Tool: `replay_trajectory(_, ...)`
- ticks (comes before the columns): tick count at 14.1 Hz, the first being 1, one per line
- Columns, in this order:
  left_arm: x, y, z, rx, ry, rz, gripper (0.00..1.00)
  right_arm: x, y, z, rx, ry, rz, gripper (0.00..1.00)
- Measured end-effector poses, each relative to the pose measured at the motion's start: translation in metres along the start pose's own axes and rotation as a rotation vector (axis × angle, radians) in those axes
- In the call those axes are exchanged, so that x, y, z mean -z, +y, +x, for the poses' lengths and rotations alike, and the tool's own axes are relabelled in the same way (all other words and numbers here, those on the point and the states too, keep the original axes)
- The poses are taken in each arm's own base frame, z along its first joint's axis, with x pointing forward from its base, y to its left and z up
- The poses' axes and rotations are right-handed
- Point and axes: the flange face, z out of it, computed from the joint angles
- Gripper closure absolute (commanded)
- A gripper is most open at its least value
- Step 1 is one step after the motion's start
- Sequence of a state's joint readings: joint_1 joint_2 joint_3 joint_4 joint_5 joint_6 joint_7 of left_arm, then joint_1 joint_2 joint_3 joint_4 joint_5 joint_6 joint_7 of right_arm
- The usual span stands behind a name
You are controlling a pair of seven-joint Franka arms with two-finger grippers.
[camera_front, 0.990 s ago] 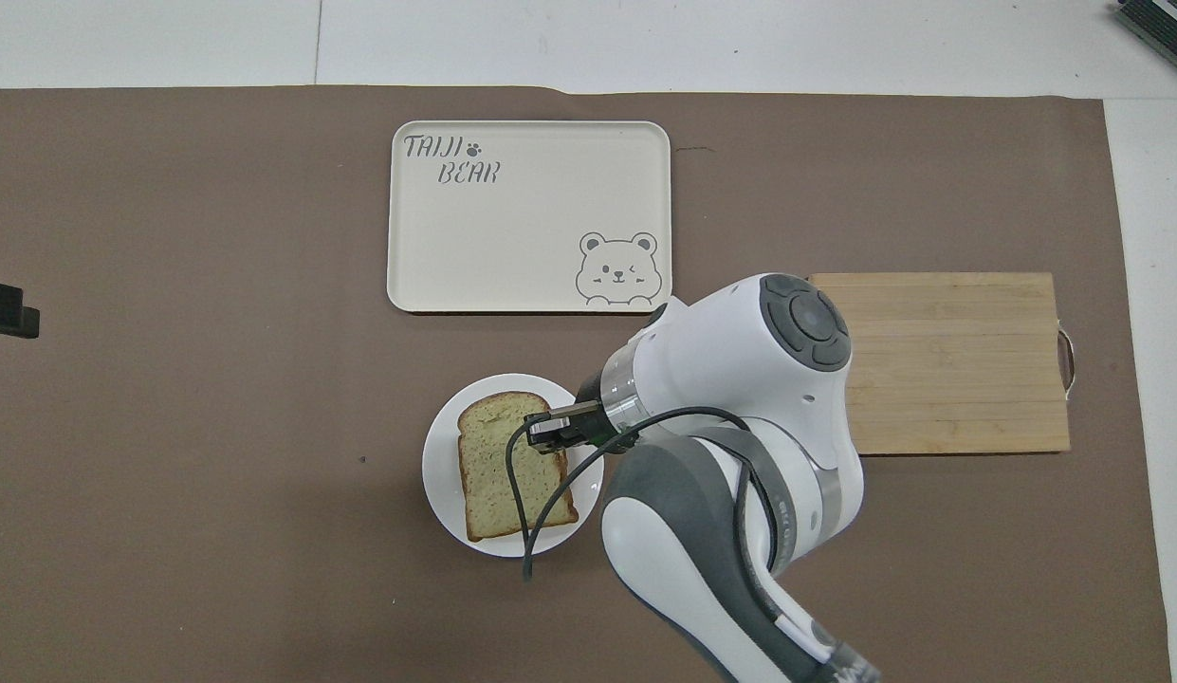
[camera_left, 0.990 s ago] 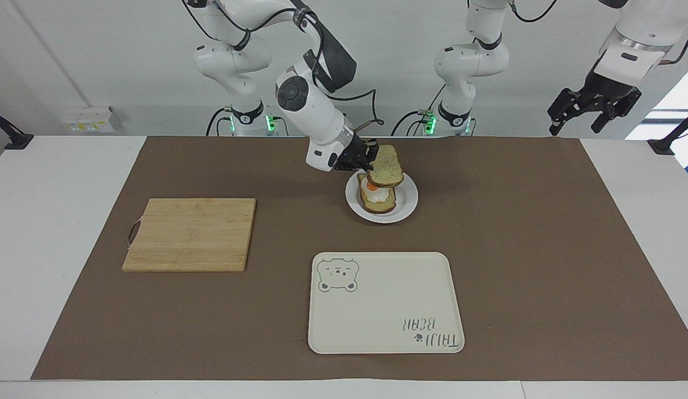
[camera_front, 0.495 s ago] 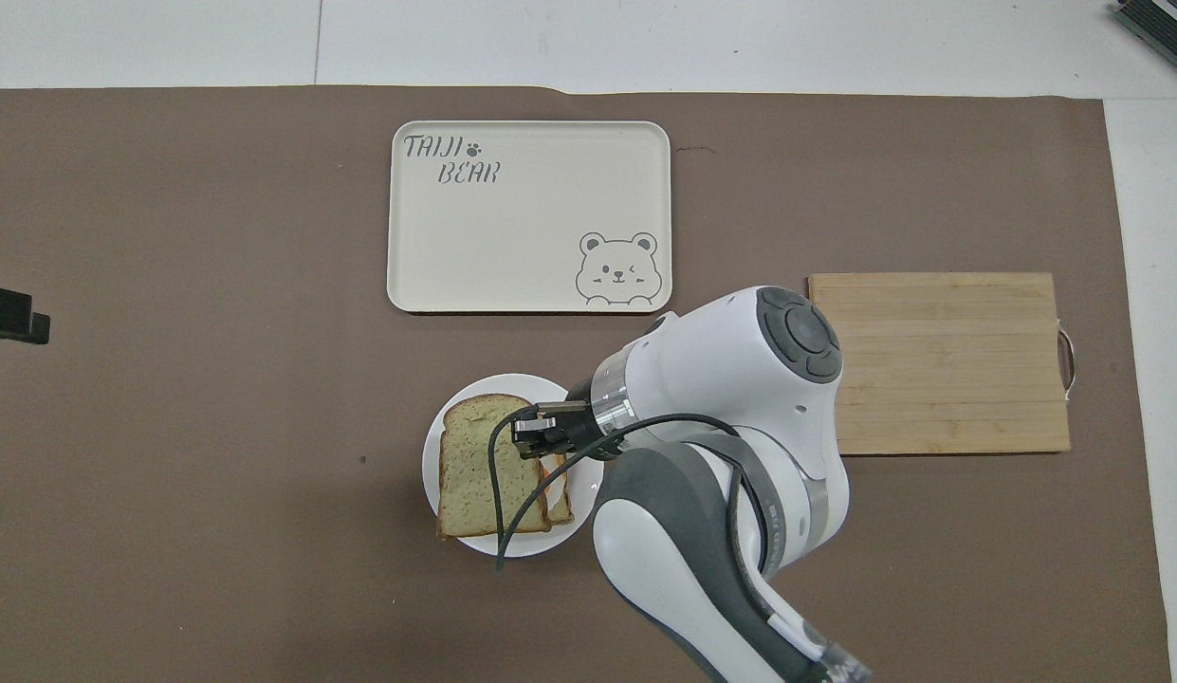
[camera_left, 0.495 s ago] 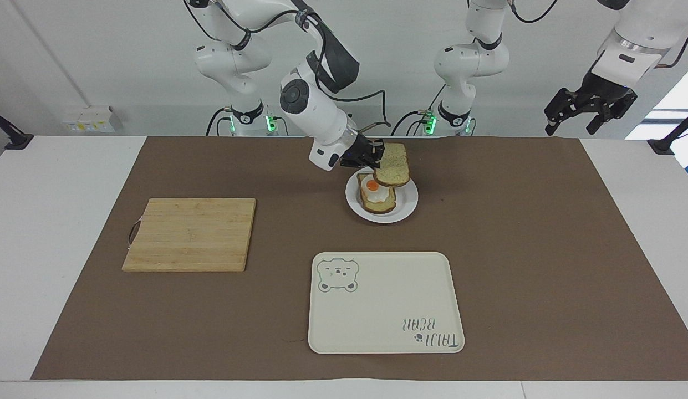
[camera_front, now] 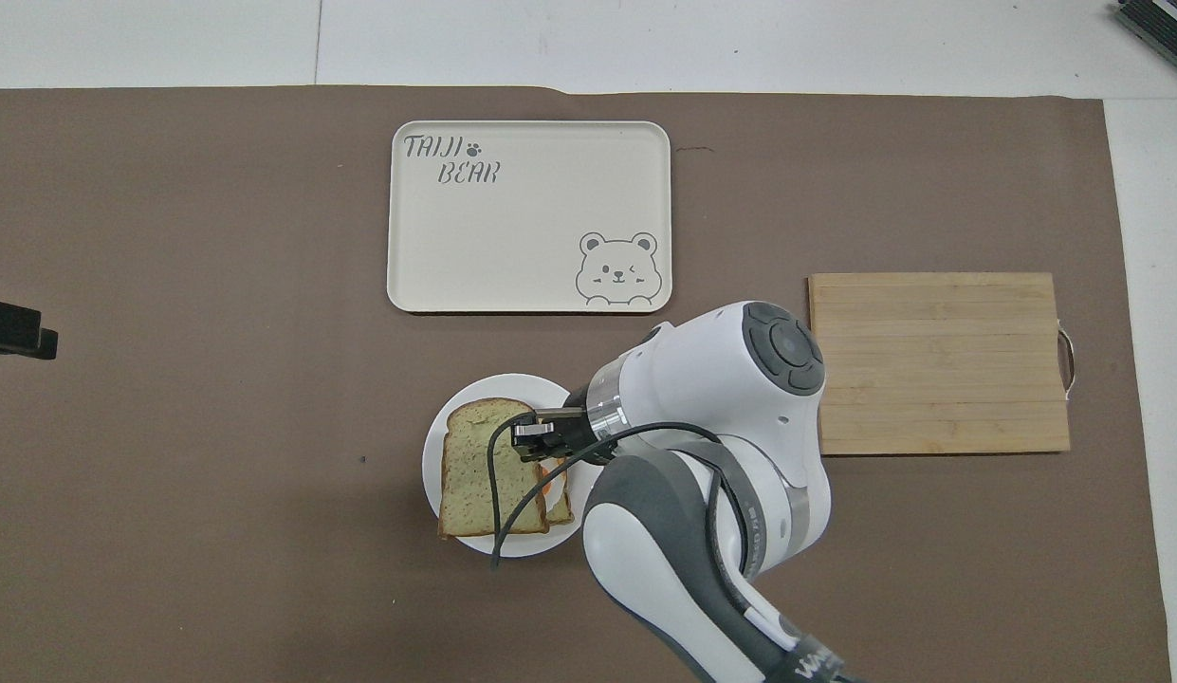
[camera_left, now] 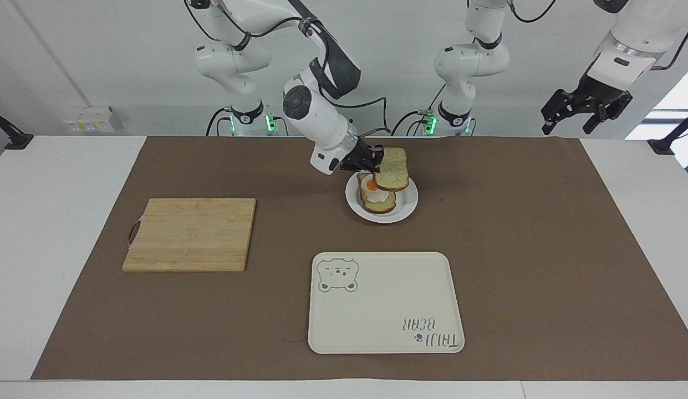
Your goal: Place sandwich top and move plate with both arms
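Note:
The sandwich top (camera_left: pixel 392 168) (camera_front: pixel 476 467), a speckled bread slice with a brown crust, hangs a little above the plate, held by one edge in my right gripper (camera_left: pixel 375 158) (camera_front: pixel 524 440), which is shut on it. Below it on the small white plate (camera_left: pixel 407 206) (camera_front: pixel 437 446) lies a bread slice with a fried egg (camera_left: pixel 372 190); the held slice covers it partly and sits shifted toward the left arm's end. My left gripper (camera_left: pixel 583 108) (camera_front: pixel 14 329) waits open, high over the table's edge at the left arm's end.
A cream tray with a bear drawing (camera_left: pixel 385 302) (camera_front: pixel 529 216) lies farther from the robots than the plate. A wooden cutting board (camera_left: pixel 191 234) (camera_front: pixel 937 362) lies toward the right arm's end. A brown mat (camera_left: pixel 543 233) covers the table.
My right gripper has carried the sandwich top slightly toward the left arm's end, uncovering part of the egg slice. The left gripper has barely moved.

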State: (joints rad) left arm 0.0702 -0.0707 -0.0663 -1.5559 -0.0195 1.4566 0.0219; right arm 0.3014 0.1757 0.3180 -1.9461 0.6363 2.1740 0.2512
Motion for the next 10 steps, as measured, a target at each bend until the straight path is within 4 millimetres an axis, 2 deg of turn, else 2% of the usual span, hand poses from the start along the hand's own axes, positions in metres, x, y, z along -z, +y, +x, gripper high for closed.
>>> replay_trajectory(5, -0.032, 0.004, 0.003, -0.008, -0.038, -0.001, 0.00, -0.041, 0.016, 0.004, 0.034, 0.026, -0.017, 1.00)
replay_trajectory(10, -0.043, 0.007, 0.003, -0.015, -0.028, -0.011, 0.00, -0.064, 0.035, -0.003, 0.065, 0.006, -0.046, 1.00)
